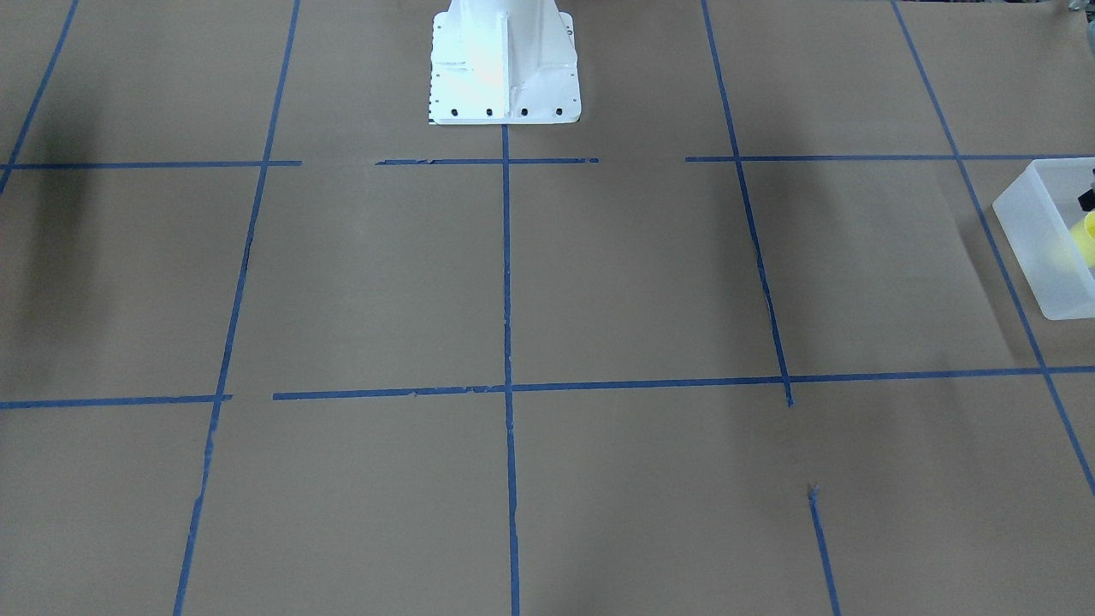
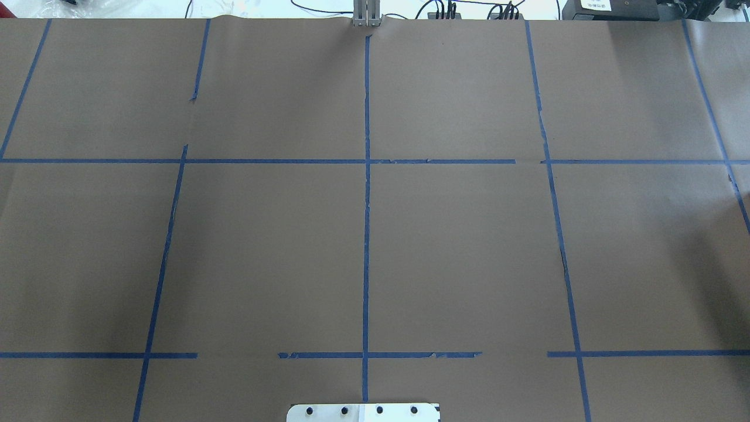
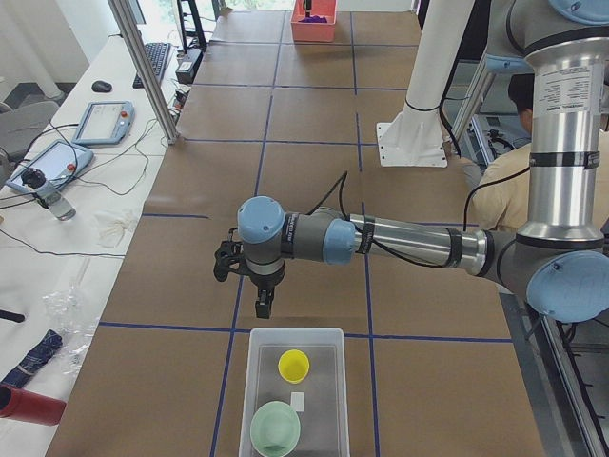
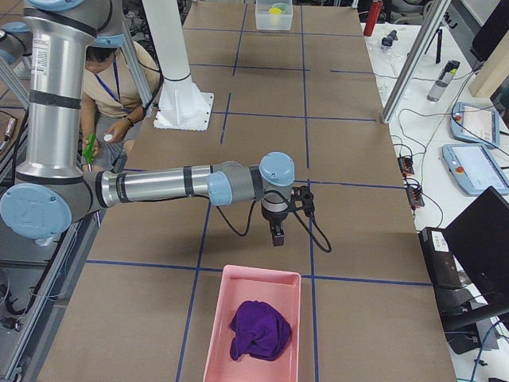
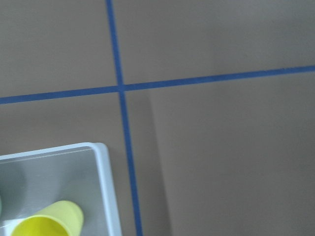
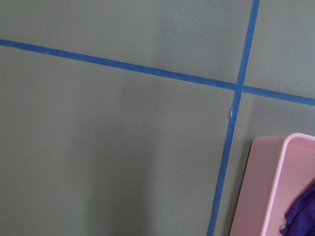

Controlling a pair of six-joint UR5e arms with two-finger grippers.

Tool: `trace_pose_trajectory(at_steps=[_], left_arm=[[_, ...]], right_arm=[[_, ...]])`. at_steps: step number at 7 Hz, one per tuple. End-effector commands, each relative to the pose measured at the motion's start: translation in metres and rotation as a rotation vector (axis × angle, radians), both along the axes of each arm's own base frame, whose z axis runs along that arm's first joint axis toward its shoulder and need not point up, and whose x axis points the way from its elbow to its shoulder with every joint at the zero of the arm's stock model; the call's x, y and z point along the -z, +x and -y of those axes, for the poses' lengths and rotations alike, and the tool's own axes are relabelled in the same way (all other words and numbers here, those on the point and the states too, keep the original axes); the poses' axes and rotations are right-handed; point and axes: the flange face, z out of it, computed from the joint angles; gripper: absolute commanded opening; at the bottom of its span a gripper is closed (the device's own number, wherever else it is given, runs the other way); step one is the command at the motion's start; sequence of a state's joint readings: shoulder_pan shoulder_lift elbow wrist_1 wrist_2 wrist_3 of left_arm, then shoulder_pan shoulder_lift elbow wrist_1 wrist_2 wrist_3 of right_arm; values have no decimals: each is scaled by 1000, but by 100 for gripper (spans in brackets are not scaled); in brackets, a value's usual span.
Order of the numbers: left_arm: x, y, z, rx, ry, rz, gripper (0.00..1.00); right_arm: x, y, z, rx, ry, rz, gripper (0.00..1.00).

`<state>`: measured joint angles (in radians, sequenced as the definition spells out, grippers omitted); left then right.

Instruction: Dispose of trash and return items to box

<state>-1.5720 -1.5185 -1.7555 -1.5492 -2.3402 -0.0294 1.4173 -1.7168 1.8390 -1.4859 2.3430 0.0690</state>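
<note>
- Brown paper marked with a blue tape grid covers the table (image 2: pixel 457 246).
- The box (image 3: pixel 296 332) sits at the robot's left end of the table. The cup (image 3: pixel 293 365) and the bowl (image 3: pixel 275 428) are inside it, both mouth up, with the cup nearer the arm.
- The left gripper (image 3: pixel 263 307) hangs just outside the box's rim, pointing down, with nothing visibly in it. Only the side view shows it, but its fingers are parted.
- The right gripper (image 4: pixel 277 235) hangs the same way near a pink tray (image 4: pixel 262 271) that holds a purple cloth (image 4: pixel 259 329). Its fingers are parted too.
- Both items appear to be home, so the likely trouble lies in pulling the arms away.
- If the left arm swings toward the box after dropping low, its tip could catch the rim. The box looks light, so it would probably slide or tilt, and the cup could topple.
- The same applies on the right if that arm drops low. A low sideways move could knock the tray, and the slack cable looped at that wrist might snag its edge.
- A person (image 4: pixel 111 79) sits close behind the robot, so a wide swing of either arm could come near them.
</note>
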Motion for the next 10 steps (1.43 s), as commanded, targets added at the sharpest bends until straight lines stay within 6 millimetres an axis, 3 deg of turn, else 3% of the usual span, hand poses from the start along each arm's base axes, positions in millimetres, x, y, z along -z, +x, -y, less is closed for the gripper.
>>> trace_pose_trajectory(at_steps=[1,2,10], left_arm=[[-9,-13,3,27,-8,18,100],[-22,-13,7,25,-11,17,100],[-28,-9,6,17,-6,15,100]], right_arm=[[-2,1,-4,0,-6,8,100],[1,0,-5,1,-2,14,100],[2,0,-3,0,3,17,100]])
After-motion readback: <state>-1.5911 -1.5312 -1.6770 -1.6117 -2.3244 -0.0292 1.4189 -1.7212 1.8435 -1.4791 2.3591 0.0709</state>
